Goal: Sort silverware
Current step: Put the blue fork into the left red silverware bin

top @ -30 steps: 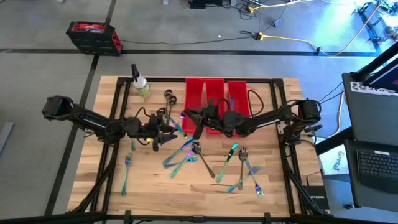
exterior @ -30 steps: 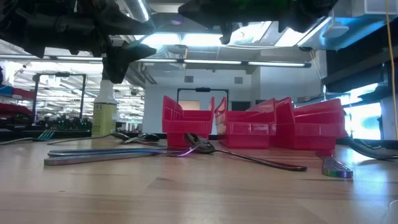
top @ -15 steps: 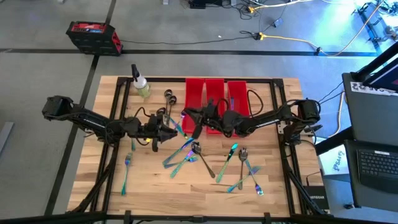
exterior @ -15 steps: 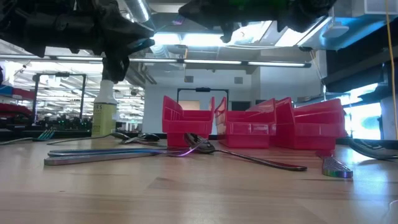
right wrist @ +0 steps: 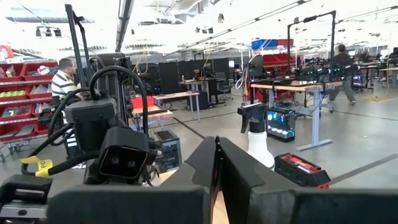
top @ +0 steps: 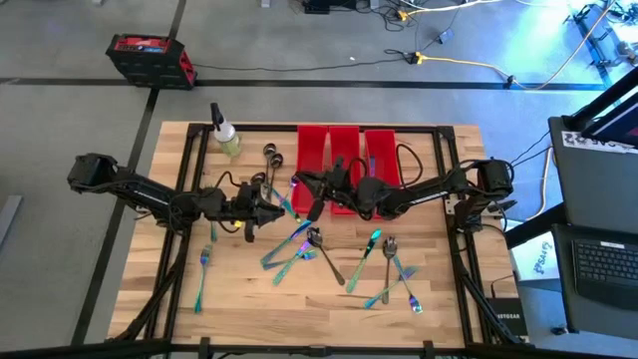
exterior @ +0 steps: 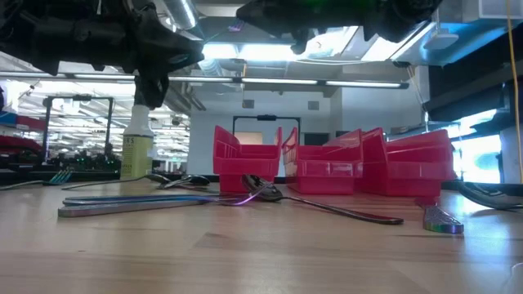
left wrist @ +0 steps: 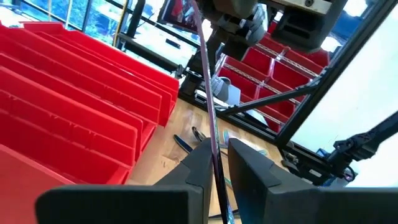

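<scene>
A thin purple-blue piece of silverware (left wrist: 208, 93) hangs in the air between my two grippers, above the table's middle (top: 289, 201). My right gripper (top: 313, 199) is shut on it, just in front of the red bins (top: 344, 155). My left gripper (left wrist: 219, 163) faces it from the table's left (top: 269, 207). It has one finger on either side of the piece's near end. Whether they touch it, I cannot tell. Which kind of utensil it is does not show. More silverware (top: 297, 249) lies flat on the wood. My right gripper pinches the silverware piece between its two shut fingers (left wrist: 244, 28) at the far end of the stem (left wrist: 200, 25). It comes level from the table's right. The piece is lifted clear of the table and points toward my left gripper.
Three red bins stand side by side at the far edge. A spray bottle (top: 226, 135) stands at the far left. Loose pieces lie at the near left (top: 202, 271), near right (top: 387, 267) and far middle (top: 271, 155). Bare wood shows along the near edge.
My left gripper was partly open and has closed further; whether its fingers now touch the piece, I cannot tell. It still faces my right gripper and the piece held there. My right gripper and the piece have stayed in place.
</scene>
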Available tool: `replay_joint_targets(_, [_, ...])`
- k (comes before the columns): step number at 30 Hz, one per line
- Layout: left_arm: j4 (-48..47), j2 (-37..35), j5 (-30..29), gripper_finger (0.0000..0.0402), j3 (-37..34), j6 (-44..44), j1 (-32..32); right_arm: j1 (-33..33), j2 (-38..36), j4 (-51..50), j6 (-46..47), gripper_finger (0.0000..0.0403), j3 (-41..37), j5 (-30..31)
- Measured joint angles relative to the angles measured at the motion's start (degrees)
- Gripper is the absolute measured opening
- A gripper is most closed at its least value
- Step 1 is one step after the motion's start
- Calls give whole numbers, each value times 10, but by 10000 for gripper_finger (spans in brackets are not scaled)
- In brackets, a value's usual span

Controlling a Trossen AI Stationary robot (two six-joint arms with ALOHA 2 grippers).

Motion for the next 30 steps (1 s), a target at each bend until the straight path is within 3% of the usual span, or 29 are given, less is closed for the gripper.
replay_joint_targets(10, [-5,0,-24,3,0,-14,1,0,0,-2,-1,0,0,1])
replay_joint_targets(22, [-8,1,-23,0,0,-5,1,9,0,-3,-12,4,0,1])
replay_joint_targets(30, [-18,1,-3,0,0,2,1,12,0,4,-28,57,0,9])
